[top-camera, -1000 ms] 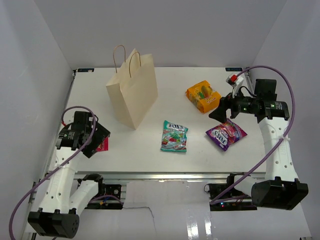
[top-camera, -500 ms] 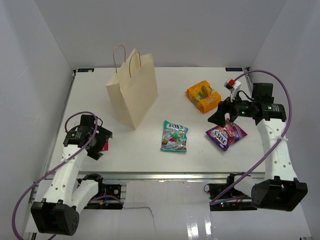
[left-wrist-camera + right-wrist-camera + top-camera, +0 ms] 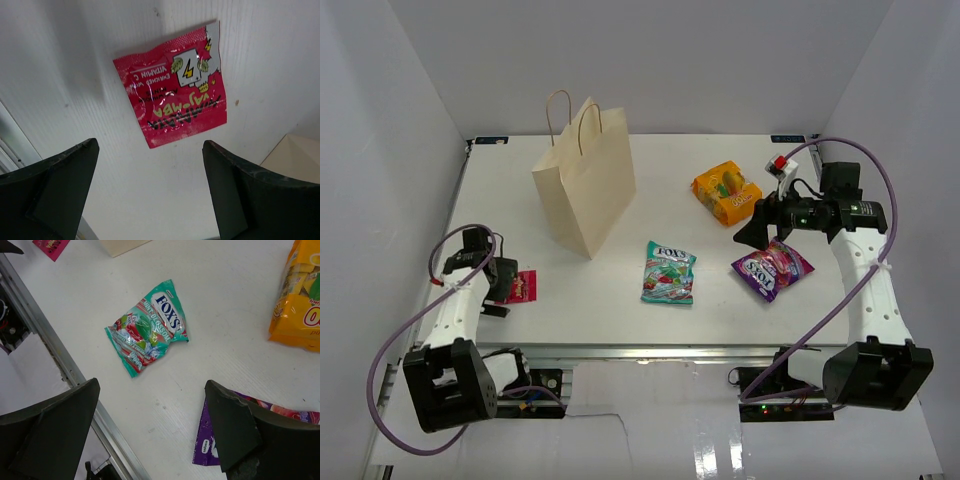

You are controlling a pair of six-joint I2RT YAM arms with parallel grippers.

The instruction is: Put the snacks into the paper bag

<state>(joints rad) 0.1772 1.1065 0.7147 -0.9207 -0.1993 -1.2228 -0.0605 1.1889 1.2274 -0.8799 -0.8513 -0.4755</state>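
Observation:
The tan paper bag (image 3: 585, 190) stands upright at the back left, its mouth up. A tiny red sachet (image 3: 525, 287) (image 3: 175, 107) lies flat near the left edge. My left gripper (image 3: 501, 290) (image 3: 150, 190) is open just short of the sachet, nothing between its fingers. The teal Fox's bag (image 3: 669, 272) (image 3: 147, 327) lies mid-table. The purple bag (image 3: 773, 267) (image 3: 204, 446) and the orange pack (image 3: 727, 192) (image 3: 297, 305) lie to the right. My right gripper (image 3: 758, 226) (image 3: 152, 430) hangs open above the table between the orange pack and the purple bag, holding nothing.
A metal rail (image 3: 60, 360) runs along the table's near edge. White walls close in the table on the left, back and right. A corner of the paper bag (image 3: 295, 155) shows at the right of the left wrist view.
My left arm has moved down and slightly to the left, so the red sachet now lies uncovered in front of its open fingers. The right gripper has shifted slightly. No snack has moved.

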